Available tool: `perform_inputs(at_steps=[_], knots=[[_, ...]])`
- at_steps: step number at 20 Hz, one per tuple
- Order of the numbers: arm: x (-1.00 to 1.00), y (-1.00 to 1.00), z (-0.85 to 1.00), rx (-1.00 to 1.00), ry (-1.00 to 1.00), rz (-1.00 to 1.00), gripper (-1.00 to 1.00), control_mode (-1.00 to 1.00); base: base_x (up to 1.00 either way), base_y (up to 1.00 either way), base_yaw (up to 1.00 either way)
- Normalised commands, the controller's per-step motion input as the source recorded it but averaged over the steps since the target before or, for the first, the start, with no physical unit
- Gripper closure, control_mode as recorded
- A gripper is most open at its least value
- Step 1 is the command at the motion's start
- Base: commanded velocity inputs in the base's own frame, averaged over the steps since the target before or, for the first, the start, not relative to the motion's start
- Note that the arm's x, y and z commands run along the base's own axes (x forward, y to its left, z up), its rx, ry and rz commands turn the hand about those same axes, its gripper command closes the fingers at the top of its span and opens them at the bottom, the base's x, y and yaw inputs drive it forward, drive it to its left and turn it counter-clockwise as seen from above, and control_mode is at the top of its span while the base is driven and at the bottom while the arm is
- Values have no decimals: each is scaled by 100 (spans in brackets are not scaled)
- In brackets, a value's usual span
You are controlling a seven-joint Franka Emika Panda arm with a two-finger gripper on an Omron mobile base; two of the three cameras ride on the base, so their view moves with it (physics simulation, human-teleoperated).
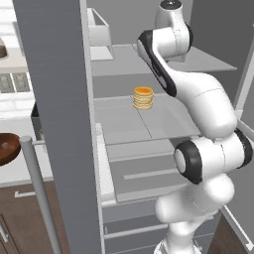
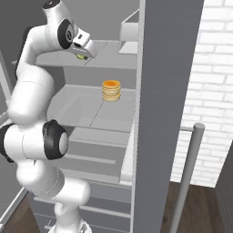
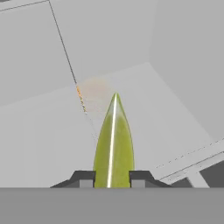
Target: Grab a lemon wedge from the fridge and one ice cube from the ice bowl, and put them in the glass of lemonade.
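Matte grey fridge [image 1: 54, 99], left base view: doors swung wide, pale shelves exposed. Stack of pancakes [image 1: 143, 97] on the middle shelf. White arm reaching up toward the upper shelf, hand hidden behind its own links. Dark reddish-brown ice bowl [image 1: 7, 147] at the left edge, on the counter beyond the door.

Right base view: gripper [image 2: 84, 53] at the upper shelf, a sliver of yellow-green lemon wedge [image 2: 82, 56] between the tips. Pancakes on the shelf below, well apart.

Hand view: lemon wedge upright, pointed end away from the camera, pinched between the two dark fingertips [image 3: 83, 179], one pressed to each flank. Shelf floor and fridge walls behind.

Step in hand, judged: wedge gripped, fetch from the fridge half done. Next move likely: lift clear of the shelf, draw back out past the door edges without knocking the wedge loose, then carry toward the glass of lemonade.
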Motion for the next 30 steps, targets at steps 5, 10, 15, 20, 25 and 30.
perform_inputs(at_steps=[5, 10, 15, 20, 25, 30], knots=[[-100, -24, 1, 4, -2, 0, 100, -100, 0, 0, 0], [-100, -3, 0, 1, 5, 5, 100, -100, 0, 0, 0], [-100, 0, -3, 0, 13, 22, 100, -100, 0, 0, 0], [-100, 0, -42, -2, 24, 26, 100, -100, 0, 0, 0], [-73, 0, -96, -3, 28, 24, 100, -100, 0, 0, 0], [-50, 0, -89, -6, 19, 16, 100, -100, 0, 0, 0]])
